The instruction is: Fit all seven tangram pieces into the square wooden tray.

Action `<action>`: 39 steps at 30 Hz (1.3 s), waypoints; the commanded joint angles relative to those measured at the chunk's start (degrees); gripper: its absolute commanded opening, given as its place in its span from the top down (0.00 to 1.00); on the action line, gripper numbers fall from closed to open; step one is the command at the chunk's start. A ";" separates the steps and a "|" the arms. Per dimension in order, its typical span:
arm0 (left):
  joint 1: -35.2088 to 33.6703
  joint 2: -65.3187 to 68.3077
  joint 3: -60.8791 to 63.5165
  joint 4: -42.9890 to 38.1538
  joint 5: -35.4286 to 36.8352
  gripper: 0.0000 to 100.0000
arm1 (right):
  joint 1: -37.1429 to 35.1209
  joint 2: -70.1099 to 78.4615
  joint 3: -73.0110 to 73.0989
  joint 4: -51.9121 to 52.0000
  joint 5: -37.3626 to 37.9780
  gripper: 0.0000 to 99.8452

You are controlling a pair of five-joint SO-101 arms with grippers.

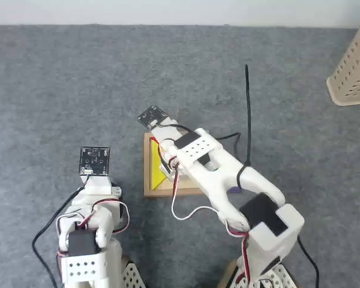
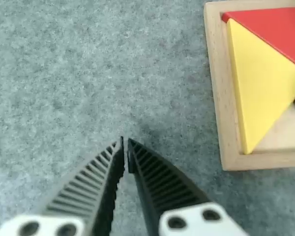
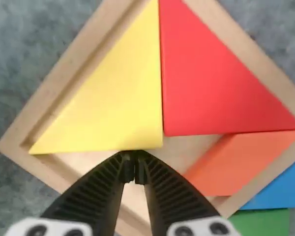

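Note:
The square wooden tray (image 3: pixel 39 118) holds a yellow triangle (image 3: pixel 113 98) and a red triangle (image 3: pixel 206 78) side by side. An orange piece (image 3: pixel 241 162), a blue piece (image 3: pixel 280 189) and a green piece (image 3: pixel 260 223) lie beyond them. My right gripper (image 3: pixel 134 164) is shut, empty, with its tips at the yellow triangle's corner over bare tray floor. In the high view the right arm (image 1: pixel 198 156) covers most of the tray (image 1: pixel 147 183). My left gripper (image 2: pixel 125 143) is shut just above the carpet, beside the tray (image 2: pixel 216 98) and apart from it.
Grey carpet covers the whole table. A beige slotted basket (image 1: pixel 355 63) stands at the far right edge. A thin black cable (image 1: pixel 248 114) runs up behind the right arm. The left arm (image 1: pixel 90 222) sits to the tray's left.

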 commanded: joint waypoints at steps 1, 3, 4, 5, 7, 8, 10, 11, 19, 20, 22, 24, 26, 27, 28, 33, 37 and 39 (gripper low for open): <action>-0.35 -0.88 -0.66 0.26 0.44 0.99 | -0.57 2.33 -5.36 -1.10 0.70 0.99; -0.35 -0.88 -0.66 0.26 0.44 0.99 | -0.57 3.56 -6.51 -1.10 0.70 0.99; -0.35 -0.88 -0.66 0.26 0.44 0.99 | -0.57 3.91 -6.77 -1.10 0.70 0.99; -0.35 -0.88 -0.66 0.26 0.44 0.99 | -0.57 3.91 -6.86 -1.10 0.70 0.99; -0.35 -0.88 -0.66 0.26 0.44 0.99 | -0.57 3.21 -6.86 -1.10 0.62 0.99; -0.35 -0.88 -0.66 0.26 0.44 0.99 | -0.57 2.68 -6.68 -1.01 0.62 0.99; -0.35 -0.88 -0.66 0.26 0.44 0.99 | -0.31 1.27 -6.51 0.48 0.62 0.99; -0.35 -0.88 -0.66 0.26 0.44 0.99 | -0.22 0.40 -6.59 1.54 0.62 0.99; -0.35 -0.88 -0.66 0.26 0.44 0.99 | 1.63 -10.77 -6.59 12.62 0.79 0.99; -0.35 -0.88 -0.66 0.26 0.44 0.99 | 2.95 -12.53 -6.59 14.29 0.79 0.99; -0.35 -0.88 -0.66 0.26 0.44 0.99 | 7.25 -16.22 -6.59 17.19 0.62 0.99; -0.35 -0.88 -0.66 0.26 0.44 0.99 | 12.09 -19.74 -6.59 19.03 0.62 0.99; -0.35 -0.88 -0.66 0.26 0.44 0.99 | 16.31 -22.29 -6.59 21.23 1.05 0.99; -0.35 -0.88 -0.66 0.26 0.44 0.99 | 18.07 -23.16 -6.51 22.37 1.14 0.99; -0.35 -0.88 -0.66 0.26 0.44 0.99 | 19.74 -23.52 -6.24 23.69 1.41 0.99; -0.35 -0.88 -0.66 0.26 0.44 0.99 | 23.25 -23.16 1.41 22.81 3.25 0.99; -0.35 -0.88 -0.66 0.26 0.44 0.99 | 25.45 -21.49 8.00 18.77 1.14 0.90; -0.35 -0.88 -0.66 0.26 0.44 0.99 | 26.59 -21.05 9.67 18.24 1.41 0.86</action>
